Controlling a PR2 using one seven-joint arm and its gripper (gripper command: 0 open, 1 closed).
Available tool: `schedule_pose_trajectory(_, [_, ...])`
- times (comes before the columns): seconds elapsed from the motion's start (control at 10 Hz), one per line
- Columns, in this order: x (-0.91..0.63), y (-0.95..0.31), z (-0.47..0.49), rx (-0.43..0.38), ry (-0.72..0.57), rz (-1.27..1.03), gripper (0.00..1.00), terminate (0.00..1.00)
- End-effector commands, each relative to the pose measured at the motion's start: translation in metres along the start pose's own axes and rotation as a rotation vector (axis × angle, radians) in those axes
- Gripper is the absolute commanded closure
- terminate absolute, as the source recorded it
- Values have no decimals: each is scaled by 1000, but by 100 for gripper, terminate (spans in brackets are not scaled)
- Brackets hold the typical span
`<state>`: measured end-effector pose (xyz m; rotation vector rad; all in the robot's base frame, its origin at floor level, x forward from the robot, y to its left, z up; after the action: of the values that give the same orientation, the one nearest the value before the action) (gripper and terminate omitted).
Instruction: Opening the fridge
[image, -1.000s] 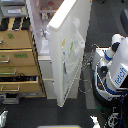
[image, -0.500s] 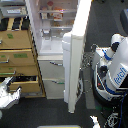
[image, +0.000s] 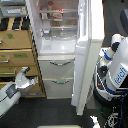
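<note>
Fridge (image: 60, 75) door swung wider since earlier, dark floor, gripper (image: 23, 76) by wooden cabinet (image: 15, 55), claw state unclear, robot body (image: 117, 75) lettering reads "fetch"

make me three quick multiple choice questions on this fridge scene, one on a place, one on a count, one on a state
1. Where is the wooden cabinet relative to the fridge?
A. exterior view's left
B. exterior view's right
C. on top of it

2. How many lower drawers with silver handles does the fridge have?
A. one
B. two
C. four

3. The upper door is:
A. shut
B. removed
C. swung wide open

Answers: 1 A, the cabinet stands left of the fridge. 2 B, two stacked drawers show below the compartment. 3 C, the lit shelves are exposed and the door is edge-on.
</note>
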<state>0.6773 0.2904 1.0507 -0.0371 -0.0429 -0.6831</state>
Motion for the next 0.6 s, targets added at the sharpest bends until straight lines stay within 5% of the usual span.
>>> schedule_pose_trajectory(0.1, [356, -282, 44, 88, 36, -418, 0, 0])
schedule_pose_trajectory(0.6, [413, -683, 154, 135, -64, -897, 0, 0])
